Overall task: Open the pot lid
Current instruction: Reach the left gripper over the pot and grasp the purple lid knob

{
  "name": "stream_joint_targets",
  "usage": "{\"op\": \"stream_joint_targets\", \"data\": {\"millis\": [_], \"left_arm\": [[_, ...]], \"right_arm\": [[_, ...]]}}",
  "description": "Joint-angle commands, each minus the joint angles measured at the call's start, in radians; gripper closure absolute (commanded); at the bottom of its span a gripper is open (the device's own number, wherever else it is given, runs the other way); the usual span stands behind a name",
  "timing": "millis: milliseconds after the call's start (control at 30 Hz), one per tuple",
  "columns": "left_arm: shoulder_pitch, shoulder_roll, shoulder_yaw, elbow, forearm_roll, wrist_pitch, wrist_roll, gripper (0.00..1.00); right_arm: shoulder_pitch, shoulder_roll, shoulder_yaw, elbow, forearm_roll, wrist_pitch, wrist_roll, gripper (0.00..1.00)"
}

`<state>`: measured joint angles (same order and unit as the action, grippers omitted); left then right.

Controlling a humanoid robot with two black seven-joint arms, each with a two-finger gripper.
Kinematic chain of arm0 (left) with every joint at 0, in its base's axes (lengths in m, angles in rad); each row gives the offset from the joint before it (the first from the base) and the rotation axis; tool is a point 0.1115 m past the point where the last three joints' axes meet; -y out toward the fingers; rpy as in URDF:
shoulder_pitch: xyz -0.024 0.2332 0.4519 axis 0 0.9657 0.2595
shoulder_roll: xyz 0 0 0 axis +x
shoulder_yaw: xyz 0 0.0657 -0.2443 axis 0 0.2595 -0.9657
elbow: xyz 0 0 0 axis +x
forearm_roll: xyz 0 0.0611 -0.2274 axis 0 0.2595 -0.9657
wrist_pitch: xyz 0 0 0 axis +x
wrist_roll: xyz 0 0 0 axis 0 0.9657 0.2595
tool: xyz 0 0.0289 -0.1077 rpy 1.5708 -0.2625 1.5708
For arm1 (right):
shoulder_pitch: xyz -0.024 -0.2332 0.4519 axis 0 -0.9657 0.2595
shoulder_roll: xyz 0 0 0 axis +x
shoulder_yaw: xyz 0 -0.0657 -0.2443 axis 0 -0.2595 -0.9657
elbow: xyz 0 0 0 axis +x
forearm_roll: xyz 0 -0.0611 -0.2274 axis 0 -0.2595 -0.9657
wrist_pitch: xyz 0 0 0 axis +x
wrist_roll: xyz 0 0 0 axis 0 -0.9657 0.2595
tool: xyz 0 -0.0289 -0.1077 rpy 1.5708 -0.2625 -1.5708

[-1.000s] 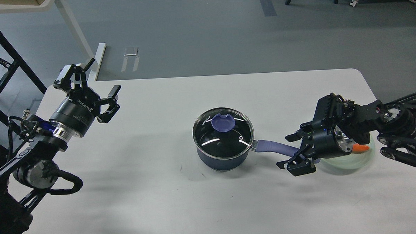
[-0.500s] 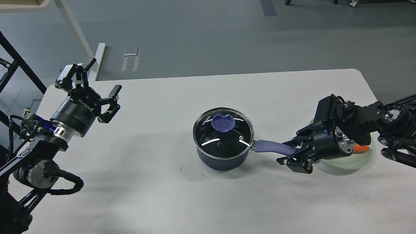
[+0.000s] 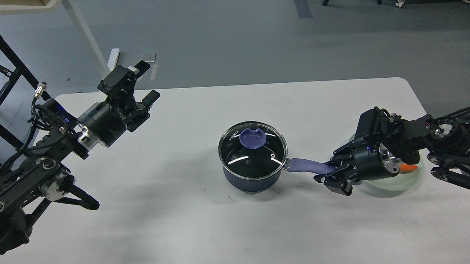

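Now the right tool (image 3: 335,172) has clamped the pot (image 3: 252,174) handle; left tool (image 3: 139,88), spread, moved inward.

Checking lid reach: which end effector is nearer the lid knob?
Right. The right end effector is closed on the pot handle, right of the lid knob; the left end effector hangs far left.

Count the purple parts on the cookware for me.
2: the flat knob sits atop the pot lid, toward its far edge; the long handle runs right from the pot into the right gripper, past which its end peeks out.
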<state>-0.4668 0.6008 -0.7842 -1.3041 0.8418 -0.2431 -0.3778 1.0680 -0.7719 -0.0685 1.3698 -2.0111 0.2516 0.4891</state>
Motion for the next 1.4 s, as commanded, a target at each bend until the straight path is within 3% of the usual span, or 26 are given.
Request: {"op": "stream_joint_targets", "data": {"millis": [0, 133, 300, 433, 600, 667, 1000, 1367], "left_arm": [[-0.056, -0.001, 0.054, -0.001, 0.109, -0.015, -0.003, 0.01], [-0.140, -0.001, 0.123, -0.023, 0.307, -0.015, -0.018, 0.01], [-0.315, -0.003, 0.281, -0.040, 0.676, 0.002, -0.111, 0.01], [-0.450, -0.013, 0.422, -0.027, 0.896, 0.086, -0.111, 0.01], [-0.585, -0.087, 0.637, 0.041, 0.957, 0.203, -0.111, 0.01], [-0.602, -0.125, 0.674, 0.086, 0.983, 0.243, -0.111, 0.01], [-0.612, -0.285, 0.688, 0.259, 1.080, 0.258, -0.111, 0.01], [-0.587, -0.320, 0.721, 0.281, 1.091, 0.265, -0.111, 0.01]], "right_arm": [[0.001, 0.000, -0.001, 0.000, 0.000, 0.000, 0.000, 0.70], [0.001, 0.000, -0.001, 0.000, 0.000, 0.000, 0.000, 0.70], [0.001, 0.000, 0.001, 0.000, 0.002, 0.000, 0.000, 0.69], [0.001, 0.002, 0.001, 0.000, 0.002, 0.000, 0.000, 0.69], [0.001, 0.002, 0.001, 0.000, 0.002, 0.000, 0.000, 0.69], [0.001, 0.002, 0.001, 0.000, 0.002, 0.000, 0.000, 0.69], [0.000, 0.002, 0.001, 0.002, 0.002, 0.000, 0.000, 0.68], [0.000, 0.002, 0.001, 0.002, 0.002, 0.000, 0.000, 0.68]]}}
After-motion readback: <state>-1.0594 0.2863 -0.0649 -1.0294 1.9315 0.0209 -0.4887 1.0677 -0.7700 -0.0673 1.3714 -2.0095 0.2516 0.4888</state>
